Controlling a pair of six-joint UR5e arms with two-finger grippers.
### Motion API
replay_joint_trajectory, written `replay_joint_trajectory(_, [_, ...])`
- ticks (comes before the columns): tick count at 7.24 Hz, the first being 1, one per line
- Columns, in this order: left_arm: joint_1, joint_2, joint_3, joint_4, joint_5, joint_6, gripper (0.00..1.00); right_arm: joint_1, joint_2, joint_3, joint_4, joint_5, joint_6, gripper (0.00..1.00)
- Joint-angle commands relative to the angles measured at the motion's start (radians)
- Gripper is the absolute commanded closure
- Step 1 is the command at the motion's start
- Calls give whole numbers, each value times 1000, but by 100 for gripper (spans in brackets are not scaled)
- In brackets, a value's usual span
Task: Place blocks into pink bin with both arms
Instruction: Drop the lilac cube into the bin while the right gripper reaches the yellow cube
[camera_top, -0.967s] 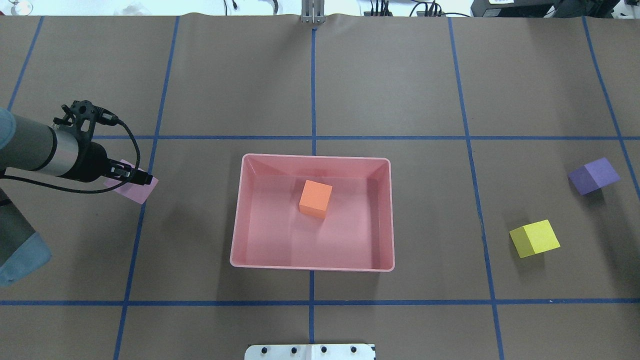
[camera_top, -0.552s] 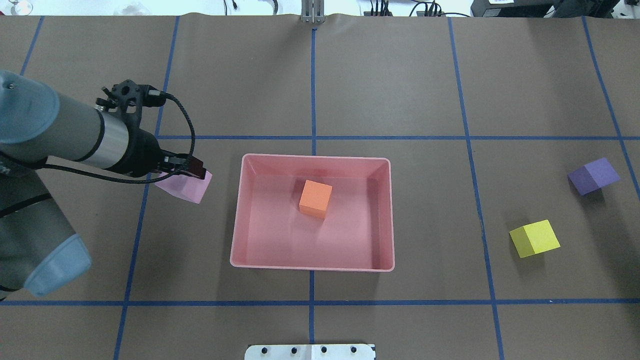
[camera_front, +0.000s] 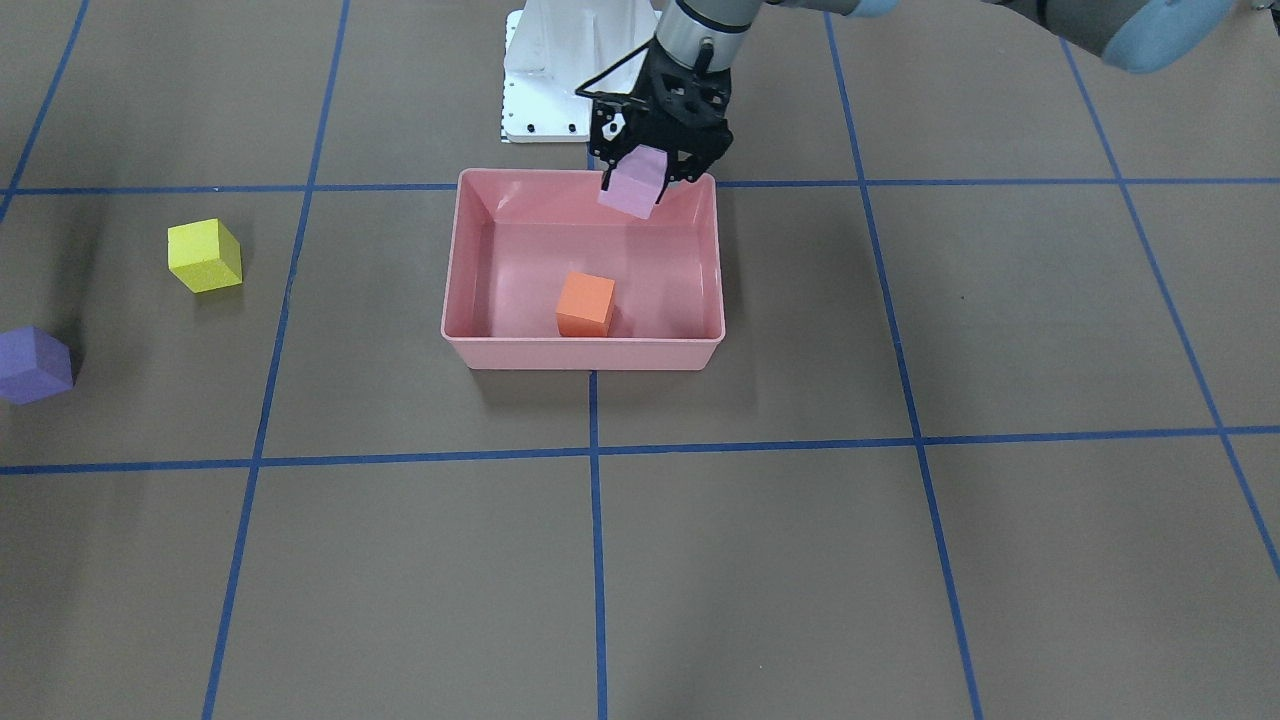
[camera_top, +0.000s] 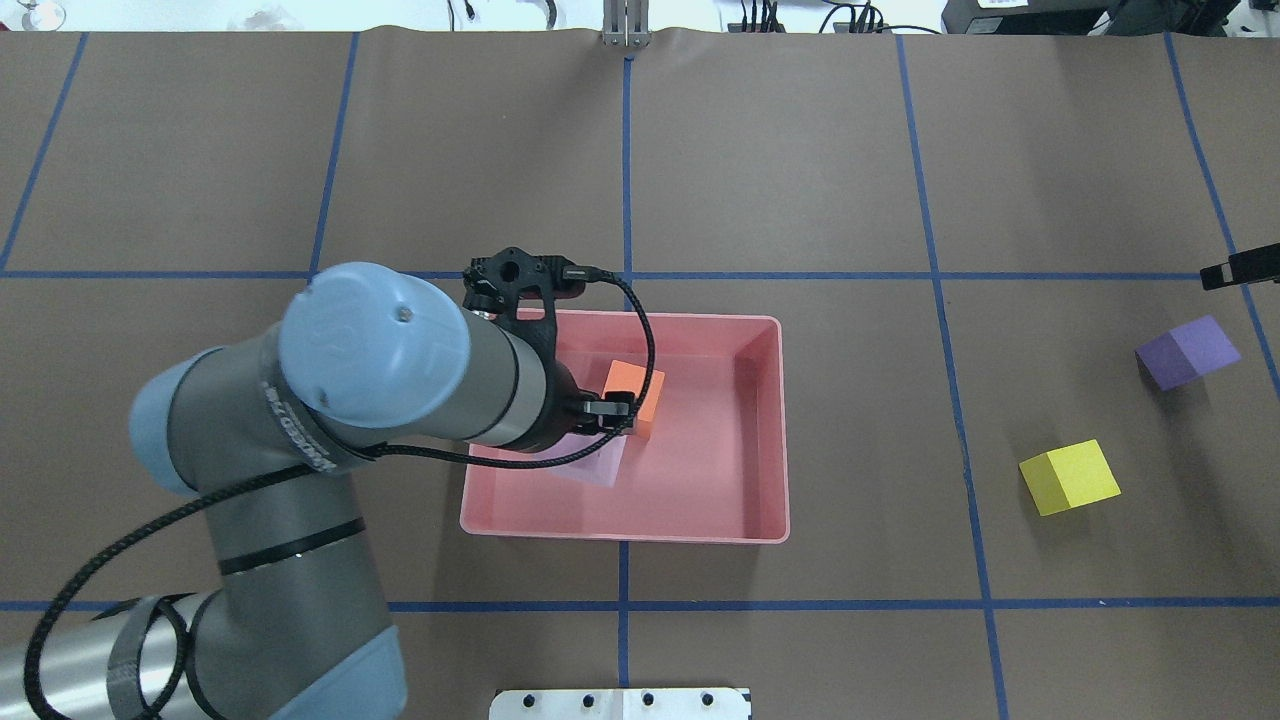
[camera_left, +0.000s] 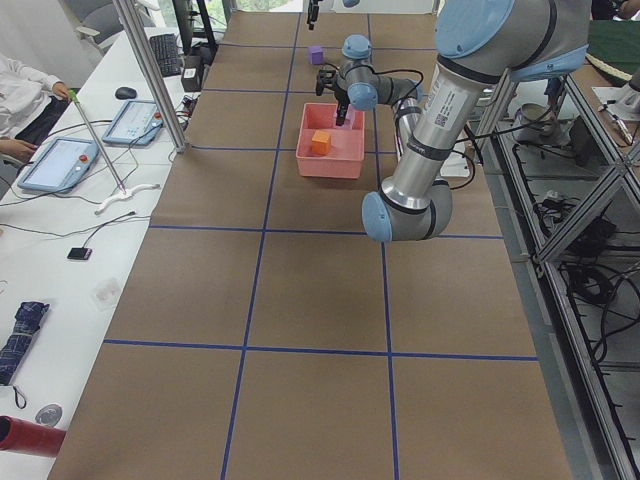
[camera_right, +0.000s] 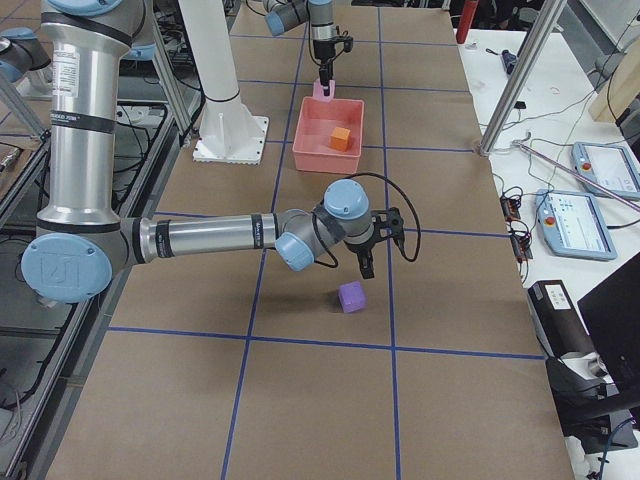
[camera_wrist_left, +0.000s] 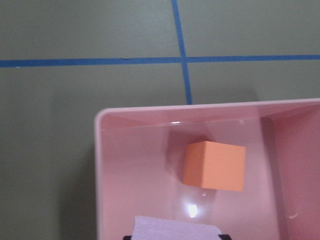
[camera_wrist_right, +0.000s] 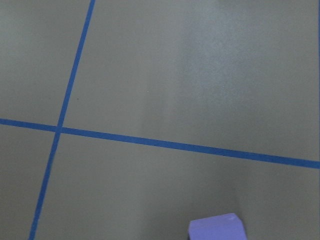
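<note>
My left gripper (camera_front: 641, 178) is shut on the light pink-lilac block (camera_front: 633, 184) and holds it above the pink bin (camera_front: 580, 355), over the robot-side part of the bin. In the overhead view the lilac block (camera_top: 597, 462) peeks out under the left arm. The orange block (camera_front: 585, 304) lies on the bin floor. On the table at the robot's right sit the yellow block (camera_top: 1070, 477) and the purple block (camera_top: 1188, 351). My right gripper (camera_top: 1238, 272) shows only as a black tip at the frame edge, beyond the purple block; whether it is open or shut is hidden.
The white base stand (camera_front: 560, 70) sits just behind the bin on the robot's side. Blue tape lines cross the brown table cover. In the left side view, a person's sleeve (camera_left: 25, 90) and tablets lie on a side desk.
The left arm has swung right with the lilac block, from left of the bin to over its inside. A black tip of the right gripper has come into view at the right edge.
</note>
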Motion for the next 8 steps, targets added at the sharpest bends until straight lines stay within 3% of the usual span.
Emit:
replay_joint_trajectory(1, [56,-35,26,14,122,-15,0,-122,-66,97,2,-60,35,0])
replay_joint_trajectory(4, [35,10,-34,17,117,51,0,-295,-138,219,4,-221,306,0])
replay_joint_trajectory(5, [26,11,-33,17,117,57,0,-399,-152,247,16,-326,411,0])
replay_joint_trajectory(6, [24,11,-33,17,117,57,0,-522,-207,252,103,-462,496,0])
replay_joint_trajectory(8, [24,13,-33,17,117,57,0,-691,-224,249,127,-648,593,0])
